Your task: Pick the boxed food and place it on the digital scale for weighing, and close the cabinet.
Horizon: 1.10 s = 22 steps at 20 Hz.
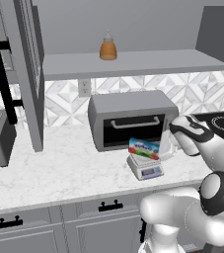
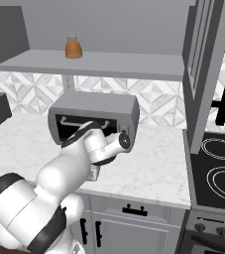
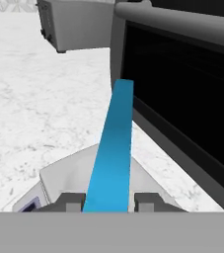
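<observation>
The cabinet (image 1: 27,74) door hangs open over the counter (image 1: 59,173). The big toaster oven (image 1: 130,118) sits behind the little scale (image 1: 145,168). The food box (image 1: 144,148) stands tilted on the scale. The gripper (image 3: 108,200) has a finger on each side of the box, just touching it
</observation>
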{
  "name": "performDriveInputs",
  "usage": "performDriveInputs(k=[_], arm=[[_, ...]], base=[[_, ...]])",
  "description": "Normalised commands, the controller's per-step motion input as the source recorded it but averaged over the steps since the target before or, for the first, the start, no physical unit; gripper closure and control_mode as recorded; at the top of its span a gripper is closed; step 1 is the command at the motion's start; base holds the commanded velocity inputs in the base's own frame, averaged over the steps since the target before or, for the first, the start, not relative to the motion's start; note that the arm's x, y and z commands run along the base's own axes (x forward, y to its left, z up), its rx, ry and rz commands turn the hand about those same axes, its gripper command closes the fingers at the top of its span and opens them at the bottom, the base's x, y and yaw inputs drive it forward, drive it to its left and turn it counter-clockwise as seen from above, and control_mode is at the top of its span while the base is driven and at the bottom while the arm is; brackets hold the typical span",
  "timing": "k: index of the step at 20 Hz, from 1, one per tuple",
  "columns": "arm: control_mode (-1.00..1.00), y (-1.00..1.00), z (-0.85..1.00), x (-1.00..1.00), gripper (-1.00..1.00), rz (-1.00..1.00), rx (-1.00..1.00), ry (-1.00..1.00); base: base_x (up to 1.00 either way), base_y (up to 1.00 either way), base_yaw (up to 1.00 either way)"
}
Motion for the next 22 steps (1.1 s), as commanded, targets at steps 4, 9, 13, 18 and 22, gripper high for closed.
performDriveInputs(k=[4, 9, 13, 18, 22], arm=[[-1.00, 0.00, 0.00, -0.16, -1.00, 0.00, 0.00, -0.01], [-1.00, 0.00, 0.00, -0.01, -1.00, 0.00, 0.00, 0.00], [-1.00, -0.14, 0.03, -0.20, -1.00, 0.00, 0.00, -0.16], [-1.00, -0.32, 0.08, -0.30, -1.00, 0.00, 0.01, -0.21], [-1.00, -0.31, 0.16, -0.42, -1.00, 0.00, 0.01, -0.30]], base=[[0.00, 0.00, 0.00], [0.00, 0.00, 0.00], [0.00, 0.00, 0.00], [0.00, 0.00, 0.00], [0.00, 0.00, 0.00]])
